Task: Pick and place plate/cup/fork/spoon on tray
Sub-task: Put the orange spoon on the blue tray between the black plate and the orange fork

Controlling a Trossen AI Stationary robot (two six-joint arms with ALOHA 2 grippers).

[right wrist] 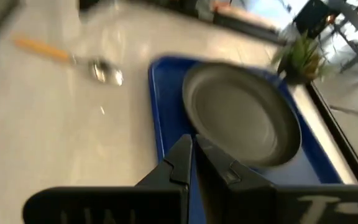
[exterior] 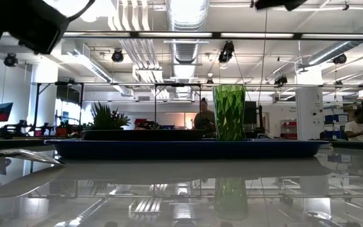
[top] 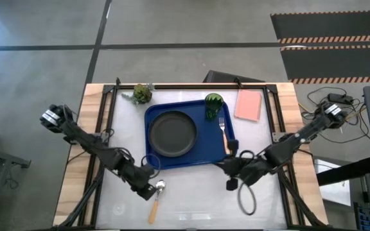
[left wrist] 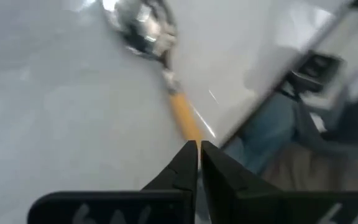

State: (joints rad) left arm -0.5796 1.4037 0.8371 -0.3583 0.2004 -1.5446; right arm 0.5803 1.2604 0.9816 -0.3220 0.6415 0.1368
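The dark blue tray [top: 151, 119] lies at the table's far middle. It carries the black plate [top: 172, 133], the green cup [top: 213, 106] at its far right corner, and the fork [top: 223, 131] along its right side. The spoon [top: 156, 199] lies flat on the table near the tray's near left corner, with its bowl [left wrist: 143, 28] toward the tray. My left gripper [top: 150, 188] is shut, its tips well above the spoon's orange handle [left wrist: 182, 115]. My right gripper [top: 229, 172] is shut and empty at the tray's near right corner [right wrist: 166, 134]. My left gripper's shut fingertips [left wrist: 188, 155] stand right over the spoon's handle, slanting down from the table's left. They do not touch it. The spoon lies flat on the table.
A small green plant [top: 142, 93] stands at the far left beside the tray. A pink flat rectangle [top: 248, 105] lies at the far right. A black cable loop [top: 246, 199] hangs below my right arm. The room with people shows beyond the table in the low view.
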